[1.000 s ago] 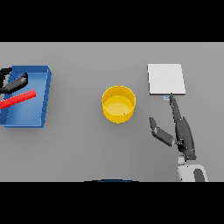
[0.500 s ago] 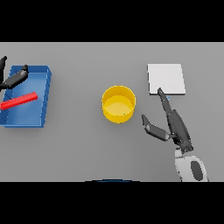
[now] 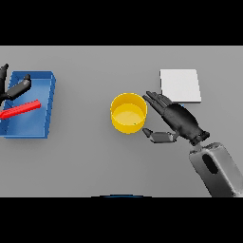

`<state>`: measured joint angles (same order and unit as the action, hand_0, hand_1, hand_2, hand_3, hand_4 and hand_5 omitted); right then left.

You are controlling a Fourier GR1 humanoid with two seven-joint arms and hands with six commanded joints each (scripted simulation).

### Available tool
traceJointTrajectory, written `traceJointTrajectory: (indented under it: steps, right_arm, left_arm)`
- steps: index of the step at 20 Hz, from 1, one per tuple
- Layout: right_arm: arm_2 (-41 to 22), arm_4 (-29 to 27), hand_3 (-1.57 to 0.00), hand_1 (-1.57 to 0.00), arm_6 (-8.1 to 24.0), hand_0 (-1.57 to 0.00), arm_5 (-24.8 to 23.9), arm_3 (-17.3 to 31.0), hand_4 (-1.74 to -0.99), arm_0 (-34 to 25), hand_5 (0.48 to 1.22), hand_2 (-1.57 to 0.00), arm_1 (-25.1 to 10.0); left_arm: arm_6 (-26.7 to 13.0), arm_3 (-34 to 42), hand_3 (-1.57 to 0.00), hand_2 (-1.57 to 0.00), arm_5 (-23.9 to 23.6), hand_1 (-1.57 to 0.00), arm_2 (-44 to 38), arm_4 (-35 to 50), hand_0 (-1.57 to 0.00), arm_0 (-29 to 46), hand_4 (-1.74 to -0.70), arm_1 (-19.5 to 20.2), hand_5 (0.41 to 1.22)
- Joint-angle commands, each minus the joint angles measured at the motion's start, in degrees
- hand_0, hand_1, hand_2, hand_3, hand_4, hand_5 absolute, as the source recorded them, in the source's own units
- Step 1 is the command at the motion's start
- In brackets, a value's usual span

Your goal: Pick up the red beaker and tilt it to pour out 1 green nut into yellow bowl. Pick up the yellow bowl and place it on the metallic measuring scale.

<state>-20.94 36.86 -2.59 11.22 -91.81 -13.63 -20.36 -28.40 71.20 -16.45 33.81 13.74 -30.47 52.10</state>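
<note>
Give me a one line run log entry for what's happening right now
right hand: open beside yellow bowl, not gripping | left hand: over blue tray near red beaker | scale: nothing on it

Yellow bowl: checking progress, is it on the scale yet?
No. The yellow bowl sits on the table, left of the metallic scale, right hand open beside it.
</note>
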Motion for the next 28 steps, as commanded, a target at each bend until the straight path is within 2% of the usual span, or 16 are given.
traceJointTrajectory:
  steps: [1,5,6,10,14,17,18,19,24,28]
  right_arm:
    - [-1.19,1.1,0.0,0.0,-0.05,0.0,1.18,0.7,-1.276,-2.05,0.666,0.0,-0.34]
    - [-4.32,3.06,0.0,0.0,-1.6,0.0,5.39,3.97,-1.273,-7.51,0.656,0.0,-1.4]
    - [-5.28,3.58,0.0,0.0,-1.56,0.0,5.94,5.85,-1.274,-9.21,0.656,0.0,-0.6]
    - [-8.1,5.17,0.0,0.0,-4.38,0.0,9.18,10.83,-1.269,-14.43,0.683,0.0,-1.14]
    - [-9.92,5.39,0.0,0.0,-6.62,0.0,11.32,16.09,-1.246,-18.07,0.686,0.0,-0.05]
    - [-11.66,6.3,0.0,0.0,-7.28,0.0,12.02,18.34,-1.25,-18.61,0.681,0.0,0.8]
    - [-12.31,6.7,0.0,0.0,-6.06,0.0,12.83,19.77,-1.26,-19.82,0.679,0.0,1.83]
    - [-12.73,6.79,0.0,0.0,-6.87,0.0,13.53,20.21,-1.27,-20.35,0.678,0.0,1.5]
    - [-14.2,7.95,0.0,0.0,-5.44,0.0,14.97,23.16,-1.303,-21.64,0.674,0.0,2.4]
    - [-15.59,8.92,0.0,0.0,-5.57,0.0,15.94,24.87,-1.304,-23.03,0.713,0.0,2.82]
  left_arm:
    - [-0.14,-0.87,0.0,0.0,0.56,0.0,-0.36,0.24,0.0,-0.88,-0.79,-0.04,0.716]
    - [0.15,-1.28,0.0,0.0,0.82,0.0,0.12,-0.04,0.0,-1.79,-0.8,-0.99,0.723]
    - [-0.63,-1.33,0.0,0.0,0.93,0.0,0.39,-0.17,0.0,-2.13,-0.8,-1.16,0.723]
    - [0.23,-1.24,0.0,0.0,1.11,0.0,0.16,0.05,0.0,-1.84,-0.8,-0.81,0.717]
    - [-0.76,-1.13,0.0,0.0,1.68,0.0,0.01,0.22,0.0,-2.28,-0.79,-0.13,0.723]
    - [0.43,-1.22,0.0,0.0,1.82,0.0,0.2,0.18,0.0,-1.49,-0.79,-0.21,0.732]
    - [0.38,-1.28,0.0,0.0,1.51,0.0,0.4,-0.16,0.0,-1.47,-0.8,-0.3,0.733]
    - [0.51,-1.66,0.0,0.0,1.54,0.0,0.22,-0.16,0.0,-1.78,-0.8,-0.38,0.734]
    - [0.77,-1.74,0.0,0.0,1.35,0.0,0.01,-0.09,0.0,-1.71,-0.8,-0.33,0.738]
    - [0.14,-1.79,0.0,0.0,1.94,0.0,0.01,0.0,0.0,-2.11,-0.79,0.0,0.731]
